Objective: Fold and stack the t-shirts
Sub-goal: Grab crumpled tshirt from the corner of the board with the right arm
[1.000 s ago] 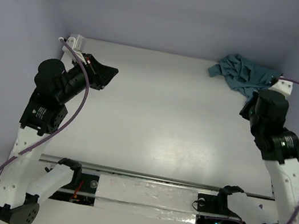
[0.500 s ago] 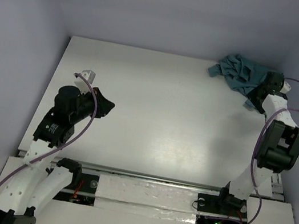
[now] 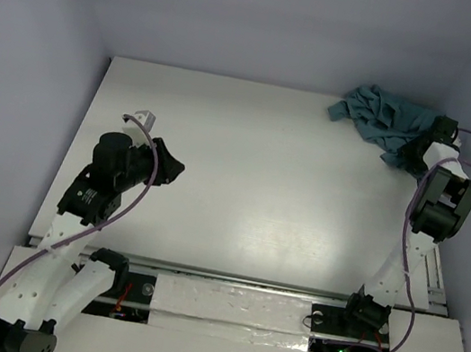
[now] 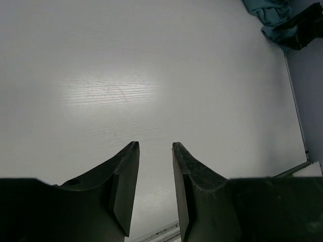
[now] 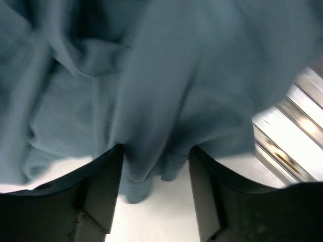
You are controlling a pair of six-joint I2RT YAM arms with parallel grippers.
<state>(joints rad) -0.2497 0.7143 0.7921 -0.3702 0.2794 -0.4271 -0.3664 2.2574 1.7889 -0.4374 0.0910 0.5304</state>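
The teal-blue t-shirt lies crumpled in a heap at the table's far right corner. My right gripper is at the heap's right edge. In the right wrist view the cloth fills the frame, and a fold of it hangs between my open fingers without being pinched. My left gripper is open and empty, held over the bare left part of the table. In the left wrist view its fingers stand apart, and the t-shirt shows far off at the top right.
The white table is walled in by lilac panels at the back and both sides. A metal rail runs along the table's right edge, close to the right gripper. A foil-covered strip lies along the near edge.
The right arm has swung out and reached to the far right corner, bringing its gripper onto the shirt's edge. The left arm has lowered almost straight down.
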